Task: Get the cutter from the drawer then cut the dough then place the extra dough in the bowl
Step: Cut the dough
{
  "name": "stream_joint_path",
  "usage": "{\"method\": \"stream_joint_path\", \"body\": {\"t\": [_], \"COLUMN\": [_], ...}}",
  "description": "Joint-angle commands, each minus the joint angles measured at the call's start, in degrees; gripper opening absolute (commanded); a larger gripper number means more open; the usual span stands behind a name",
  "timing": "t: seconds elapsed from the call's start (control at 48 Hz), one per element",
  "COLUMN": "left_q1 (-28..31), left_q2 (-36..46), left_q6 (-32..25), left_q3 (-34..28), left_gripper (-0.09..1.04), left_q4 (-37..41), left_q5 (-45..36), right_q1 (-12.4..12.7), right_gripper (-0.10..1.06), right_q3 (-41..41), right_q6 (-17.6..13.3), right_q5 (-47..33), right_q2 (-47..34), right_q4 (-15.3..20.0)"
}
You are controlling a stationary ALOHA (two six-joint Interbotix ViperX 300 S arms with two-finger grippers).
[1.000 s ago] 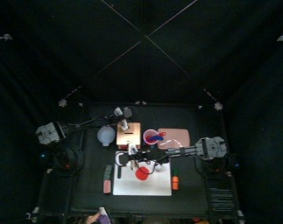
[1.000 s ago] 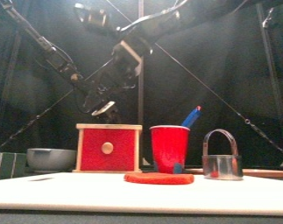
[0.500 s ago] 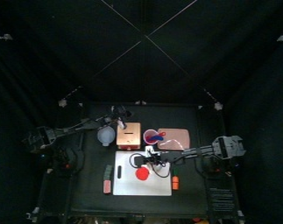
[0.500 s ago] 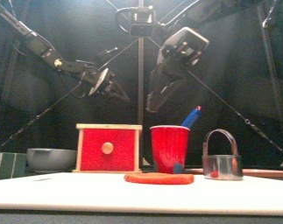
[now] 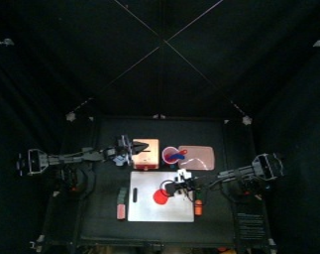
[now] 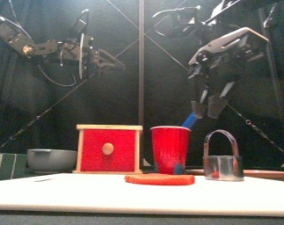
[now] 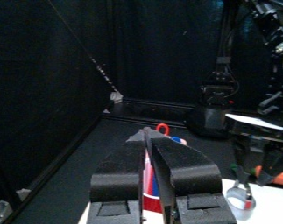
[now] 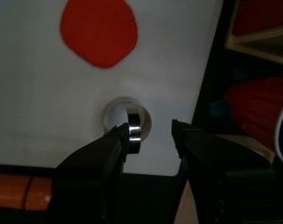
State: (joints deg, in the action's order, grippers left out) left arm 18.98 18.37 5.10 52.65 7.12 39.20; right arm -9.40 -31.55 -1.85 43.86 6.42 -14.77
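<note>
Two jaws of your right gripper (image 8: 152, 131) stand apart in the air above the round metal cutter (image 8: 123, 116). The cutter sits upright on the white cutting board (image 8: 61, 105) near the red dough disc (image 8: 100, 32), so I judge the drawer step done (the red drawer front (image 6: 109, 149) looks closed). Next, come straight down, pinch the wire handle (image 6: 222, 133) and carry the cutter over the dough; your left gripper (image 7: 151, 138), jaws together on nothing, hangs high on the left.
</note>
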Motion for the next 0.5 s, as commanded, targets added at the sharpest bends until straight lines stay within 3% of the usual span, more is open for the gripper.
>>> {"method": "stream_joint_path", "body": {"t": [0.021,0.292,0.5], "left_q1": [-2.2,-6.77,-8.17], "left_q2": [0.18,-0.35,-0.26], "left_q6": [-0.44,-1.76,-1.76], "left_q3": [0.88,4.57,6.33], "left_gripper": [0.49,0.49,0.49], "left_q4": [0.53,1.32,-2.37], "left_q5": [1.93,2.72,2.81], "right_q1": [-0.09,0.18,0.26], "right_gripper": [0.81,0.8,0.79], "right_q3": [-0.26,-2.46,-3.34], "right_q6": [-0.09,-0.26,0.44], "right_q5": [-0.09,-3.78,-5.8], "right_q2": [1.23,-0.44,-3.08], "right_q4": [-0.18,2.11,2.37]}}
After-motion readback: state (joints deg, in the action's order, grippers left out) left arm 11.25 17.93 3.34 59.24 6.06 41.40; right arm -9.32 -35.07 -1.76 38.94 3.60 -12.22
